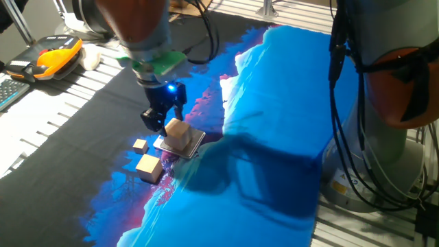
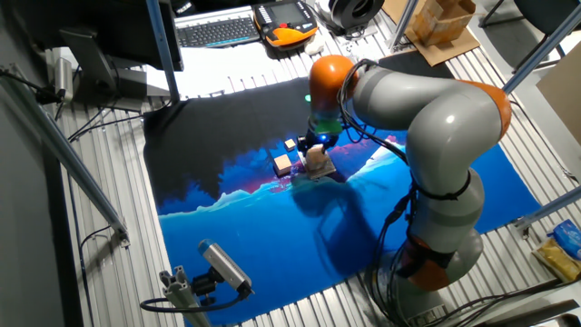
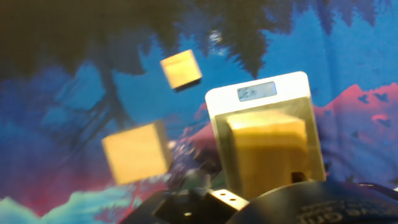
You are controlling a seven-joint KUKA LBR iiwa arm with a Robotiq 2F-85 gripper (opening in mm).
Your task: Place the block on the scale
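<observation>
Hand view: block (image 3: pixel 268 149) sits on scale (image 3: pixel 258 84). Gripper (image 1: pixel 163 118) hovers just above; jaws partly open. Lift straight up, avoiding any nudge.

Hand view soft with blur; readout in the scale (image 3: pixel 258 91) display illegible. Lower part of the block (image 3: pixel 268 150) hidden behind dark gripper housing at frame bottom. In the other fixed view, tiny cube (image 2: pixel 290 143) barely resolvable. Gripper (image 1: pixel 163 115) fingertips dark, jaws partly open; contact with block unclear
</observation>
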